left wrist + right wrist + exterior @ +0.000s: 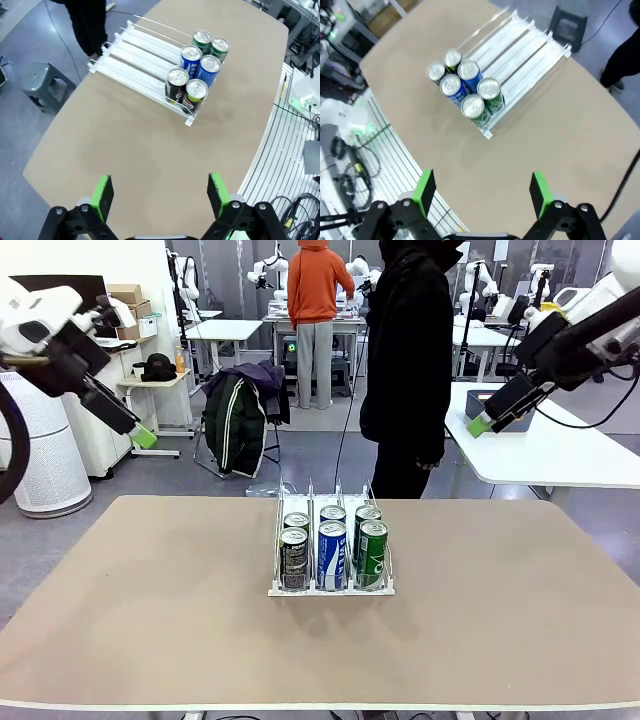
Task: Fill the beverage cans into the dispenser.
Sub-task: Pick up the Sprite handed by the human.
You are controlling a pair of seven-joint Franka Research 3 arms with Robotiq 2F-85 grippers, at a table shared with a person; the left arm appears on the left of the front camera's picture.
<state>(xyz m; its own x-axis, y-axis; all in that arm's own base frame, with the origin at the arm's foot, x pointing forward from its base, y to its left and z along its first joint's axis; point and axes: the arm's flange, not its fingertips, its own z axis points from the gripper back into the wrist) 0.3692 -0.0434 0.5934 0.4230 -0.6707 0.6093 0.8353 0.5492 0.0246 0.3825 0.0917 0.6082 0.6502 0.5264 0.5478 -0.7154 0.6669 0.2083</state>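
Up at the left, my left gripper (143, 436) hangs raised, well clear of the table (150, 620). Its green pads are spread wide with nothing between them. Behind it stands a white ribbed cylinder (45, 460), and further right a chair (240, 420) draped with a dark jacket sits on the grey floor. The table is a plain tan top with rounded corners, and the dispenser (330, 590) rests at its middle. Six cans sit at the dispenser's end nearest me, two per lane: black cans (294, 558) on the left, blue cans (331, 555) in the middle and green cans (372, 553) on the right. A person in black (410, 360) stands at the far edge, just behind the dispenser. My right gripper (480, 425) is raised at the right, likewise open and empty, in front of a white table (560, 455).
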